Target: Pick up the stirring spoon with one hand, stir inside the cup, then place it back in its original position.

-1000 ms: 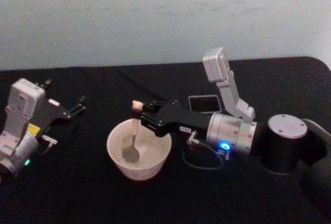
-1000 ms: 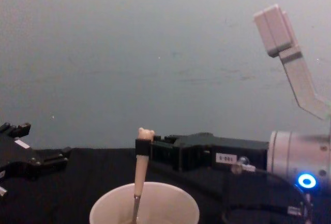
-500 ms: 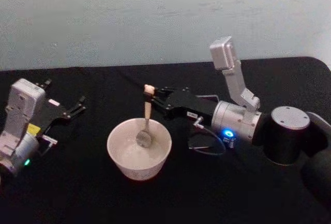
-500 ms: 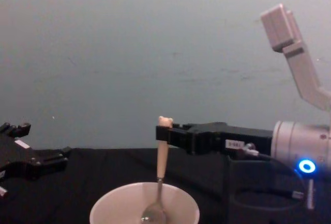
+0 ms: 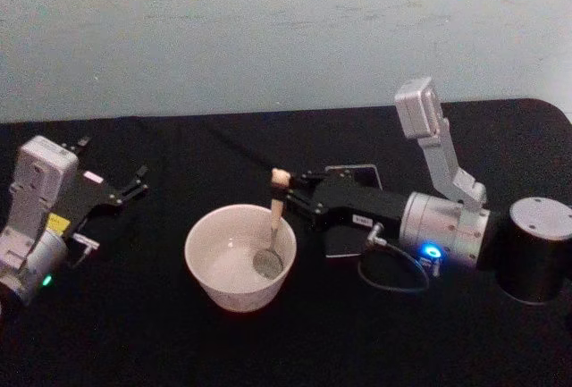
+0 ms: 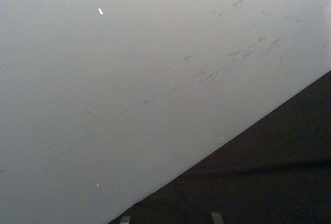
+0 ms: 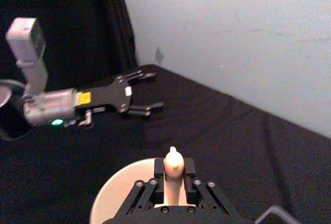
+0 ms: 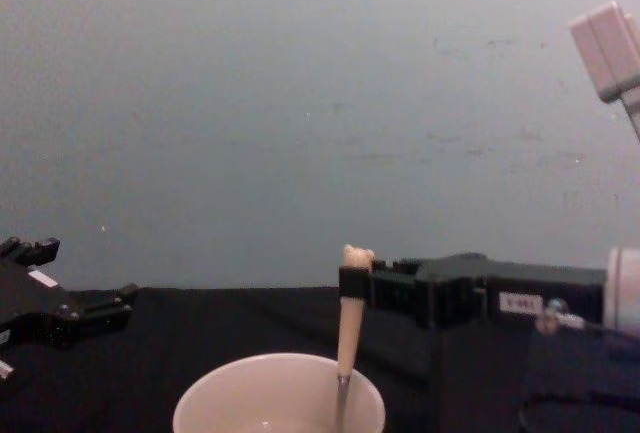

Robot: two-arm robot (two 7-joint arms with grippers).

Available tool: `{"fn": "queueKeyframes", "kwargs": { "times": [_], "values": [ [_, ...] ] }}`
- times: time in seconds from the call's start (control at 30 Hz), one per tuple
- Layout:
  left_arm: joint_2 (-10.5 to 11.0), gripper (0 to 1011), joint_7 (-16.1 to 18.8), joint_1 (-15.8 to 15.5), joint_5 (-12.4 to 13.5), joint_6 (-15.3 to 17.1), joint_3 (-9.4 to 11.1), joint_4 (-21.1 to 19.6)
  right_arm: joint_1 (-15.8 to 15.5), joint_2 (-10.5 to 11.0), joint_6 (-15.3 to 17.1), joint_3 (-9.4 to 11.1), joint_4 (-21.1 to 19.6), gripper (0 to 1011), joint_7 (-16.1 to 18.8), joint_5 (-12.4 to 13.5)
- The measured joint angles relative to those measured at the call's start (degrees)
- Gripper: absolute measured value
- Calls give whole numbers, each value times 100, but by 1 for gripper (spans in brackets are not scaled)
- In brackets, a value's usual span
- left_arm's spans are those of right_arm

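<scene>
The stirring spoon (image 5: 275, 213) stands nearly upright in the cream-white cup (image 5: 207, 235), its silver bowl low against the cup's right inner wall. My right gripper (image 5: 288, 192) is shut on the beige handle just below the bear head, reaching in from the right. From the chest view the stirring spoon (image 8: 351, 323) dips behind the rim of the cup (image 8: 230, 393), held by the right gripper (image 8: 352, 283). In the right wrist view the stirring spoon (image 7: 173, 164) rises between the fingers. The dark grey holder (image 5: 357, 175) sits behind the right arm. My left gripper (image 5: 130, 186) rests open at the far left.
Black cloth covers the table (image 5: 179, 333), with a pale wall behind. A black cable (image 5: 393, 280) loops under the right wrist. In the right wrist view the left gripper (image 7: 139, 92) lies open beyond the cup (image 7: 116, 193).
The right gripper has carried the spoon from the cup's left side across to its right side, the arm drawing back to the right. The holder now shows behind the arm. The left arm stayed still.
</scene>
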Motion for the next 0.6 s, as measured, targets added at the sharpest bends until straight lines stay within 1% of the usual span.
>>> {"fn": "queueKeyframes", "kwargs": {
  "times": [0.17,0.27,0.43,0.6],
  "values": [
    [0,1001,0,0,0,0,0,0,-113,150,61,-37,-204,221,92,95],
    [0,1001,0,0,0,0,0,0,-155,205,93,-70,-306,221,132,161],
    [0,1001,0,0,0,0,0,1,-172,243,169,-148,-405,218,191,262],
    [0,1001,0,0,0,0,0,0,-136,213,190,-233,-425,221,188,312]
  ]
}}
